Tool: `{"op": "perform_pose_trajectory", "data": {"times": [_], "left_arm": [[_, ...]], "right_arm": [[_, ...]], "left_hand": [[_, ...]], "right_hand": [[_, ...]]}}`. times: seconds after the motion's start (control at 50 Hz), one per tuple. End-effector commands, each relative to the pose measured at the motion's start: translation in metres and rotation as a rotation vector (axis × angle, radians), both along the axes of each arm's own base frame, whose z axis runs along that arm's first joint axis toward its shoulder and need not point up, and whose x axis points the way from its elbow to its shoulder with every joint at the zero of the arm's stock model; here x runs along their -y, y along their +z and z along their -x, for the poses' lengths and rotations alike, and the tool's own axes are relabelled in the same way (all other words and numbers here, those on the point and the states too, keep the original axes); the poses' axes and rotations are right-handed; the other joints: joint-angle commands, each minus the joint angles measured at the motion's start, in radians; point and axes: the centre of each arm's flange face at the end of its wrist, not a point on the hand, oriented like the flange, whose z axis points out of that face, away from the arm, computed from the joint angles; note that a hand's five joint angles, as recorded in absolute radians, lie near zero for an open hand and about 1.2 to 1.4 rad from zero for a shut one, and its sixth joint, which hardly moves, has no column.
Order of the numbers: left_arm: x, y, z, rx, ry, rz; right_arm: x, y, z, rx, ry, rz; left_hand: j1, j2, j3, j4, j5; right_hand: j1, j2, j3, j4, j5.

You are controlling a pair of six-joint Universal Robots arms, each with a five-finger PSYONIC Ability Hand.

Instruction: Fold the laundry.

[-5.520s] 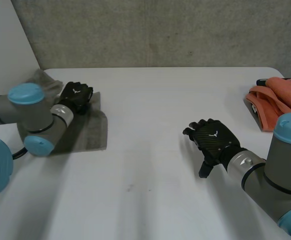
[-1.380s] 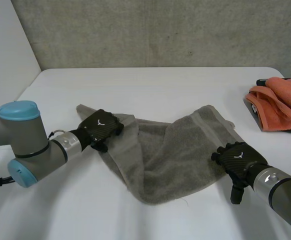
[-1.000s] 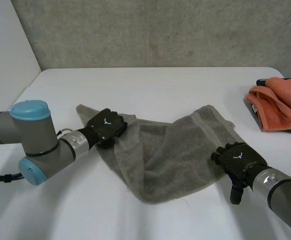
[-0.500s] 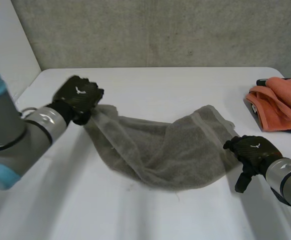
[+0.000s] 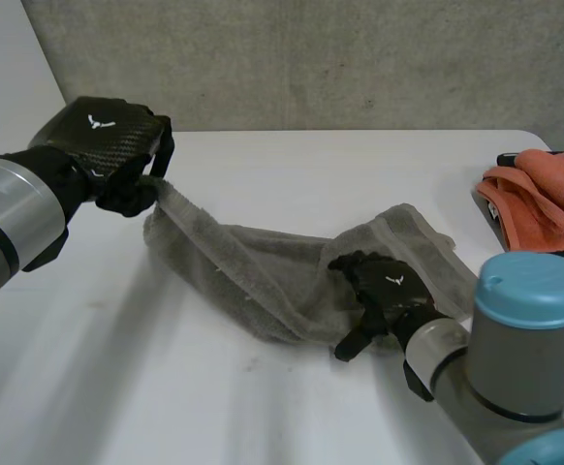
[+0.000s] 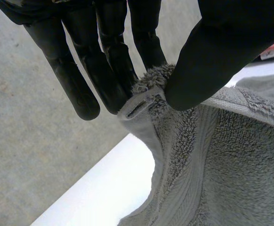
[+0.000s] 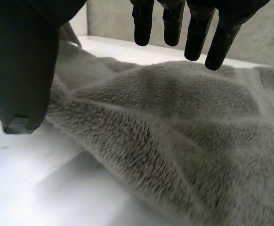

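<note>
1. Left hand: it is held above the far left part of the white table. In the left wrist view, the left hand pinches 1 corner of the grey towel between the thumb and the straight fingers. The hemmed corner of the towel sticks out just past the pinch.
2. Grey towel: the pinched corner is off the table. From that corner the cloth slopes down in a narrow, bunched band to the table surface. The rest lies crumpled across the middle of the table and reaches toward the right side. Its far right end lies flat, with a woven border band showing.
3. Right hand: it is over the near edge of the towel, at the middle of the table. In the right wrist view, the right hand has its fingers spread and nearly straight, above the towel. The thumb hangs beside the near edge of the cloth. The fingers are not closed on anything. I cannot tell whether the palm touches the towel.
4. Other items: a pile of orange cloth lies at the right edge of the table, well apart from the towel. A grey concrete wall stands behind the table.
</note>
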Motion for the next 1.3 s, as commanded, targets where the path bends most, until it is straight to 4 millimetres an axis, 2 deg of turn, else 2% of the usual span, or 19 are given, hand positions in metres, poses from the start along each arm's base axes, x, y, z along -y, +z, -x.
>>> {"op": "perform_pose_trajectory", "data": {"times": [0.02,0.14,0.34,0.42,0.48,0.58,0.66,0.68,0.72,0.74,0.82,0.92,1.02,1.08,1.1,1.14,1.2,1.26,1.3], "left_arm": [[-0.006,0.018,-0.008,-0.039,0.021,0.047],[-0.006,0.029,-0.015,-0.056,0.045,0.083],[0.010,0.032,-0.039,-0.062,0.140,0.094],[0.012,0.032,-0.044,-0.070,0.158,0.090],[0.015,0.030,-0.047,-0.068,0.170,0.083],[0.019,0.020,-0.054,-0.056,0.198,0.054],[0.018,0.009,-0.056,-0.042,0.207,0.014],[0.017,0.006,-0.056,-0.038,0.207,0.004],[0.011,0.001,-0.057,-0.026,0.206,-0.015],[0.009,-0.002,-0.058,-0.022,0.208,-0.027],[0.000,-0.016,-0.061,0.001,0.210,-0.084],[-0.009,-0.038,-0.062,0.077,0.191,-0.148],[-0.011,-0.060,-0.063,0.122,0.184,-0.197],[0.002,-0.081,-0.061,0.128,0.183,-0.232],[0.013,-0.095,-0.058,0.138,0.178,-0.249],[0.020,-0.104,-0.055,0.144,0.173,-0.255],[0.037,-0.117,-0.048,0.141,0.160,-0.253],[0.059,-0.127,-0.043,0.138,0.161,-0.243],[0.073,-0.131,-0.040,0.134,0.164,-0.226]], "right_arm": [[0.022,-0.019,-0.004,-0.056,-0.081,0.048],[0.029,-0.021,0.001,-0.106,-0.080,0.082],[0.080,-0.012,0.039,-0.152,-0.170,0.152],[0.096,-0.014,0.054,-0.182,-0.165,0.161],[0.104,-0.016,0.062,-0.197,-0.162,0.167],[0.117,-0.007,0.082,-0.231,-0.188,0.193],[0.118,0.029,0.092,-0.323,-0.155,0.286],[0.112,0.049,0.099,-0.379,-0.126,0.313],[0.108,0.065,0.107,-0.427,-0.113,0.328],[0.103,0.082,0.114,-0.476,-0.101,0.343],[0.082,0.123,0.119,-0.568,-0.048,0.377],[0.057,0.151,0.119,-0.639,0.005,0.379],[0.047,0.143,0.117,-0.654,0.055,0.320],[0.048,0.125,0.106,-0.664,0.107,0.275],[0.049,0.117,0.102,-0.667,0.130,0.253],[0.061,0.090,0.088,-0.684,0.189,0.185],[0.076,0.063,0.083,-0.717,0.202,0.112],[0.088,0.051,0.082,-0.739,0.184,0.092],[0.108,0.048,0.078,-0.743,0.149,0.137]], "left_hand": [[0.268,0.199,0.204,0.198,0.243],[0.268,0.199,0.204,0.198,0.243],[0.268,0.199,0.204,0.198,0.243],[0.268,0.199,0.204,0.198,0.243],[0.268,0.199,0.204,0.198,0.243],[0.268,0.199,0.204,0.198,0.243],[0.268,0.199,0.204,0.198,0.243],[0.268,0.199,0.204,0.198,0.243],[0.268,0.199,0.204,0.198,0.243],[0.268,0.199,0.204,0.198,0.243],[0.268,0.199,0.204,0.198,0.243],[0.268,0.199,0.204,0.198,0.243],[0.268,0.199,0.204,0.198,0.243],[0.268,0.199,0.204,0.198,0.243],[0.268,0.199,0.204,0.198,0.243],[0.268,0.199,0.204,0.198,0.243],[0.268,0.199,0.204,0.198,0.243],[0.268,0.199,0.204,0.198,0.243],[0.268,0.199,0.204,0.198,0.243]], "right_hand": [[-0.027,-0.049,-0.041,-0.062,-0.063],[0.115,0.093,0.101,0.081,0.079],[0.450,0.428,0.436,0.415,0.414],[0.716,0.694,0.702,0.682,0.680],[1.179,1.157,1.165,1.145,1.143],[1.195,1.173,1.180,1.160,1.159],[1.195,1.173,1.180,1.160,1.159],[1.195,1.173,1.180,1.160,1.159],[1.195,1.173,1.180,1.160,1.159],[1.195,1.173,1.180,1.160,1.159],[1.195,1.173,1.180,1.160,1.159],[1.195,1.173,1.180,1.160,1.159],[1.195,1.173,1.180,1.160,1.159],[1.195,1.173,1.180,1.160,1.159],[1.195,1.173,1.180,1.160,1.159],[1.195,1.173,1.180,1.160,1.159],[1.195,1.173,1.180,1.160,1.159],[1.195,1.173,1.180,1.160,1.159],[1.195,1.173,1.180,1.160,1.159]]}}
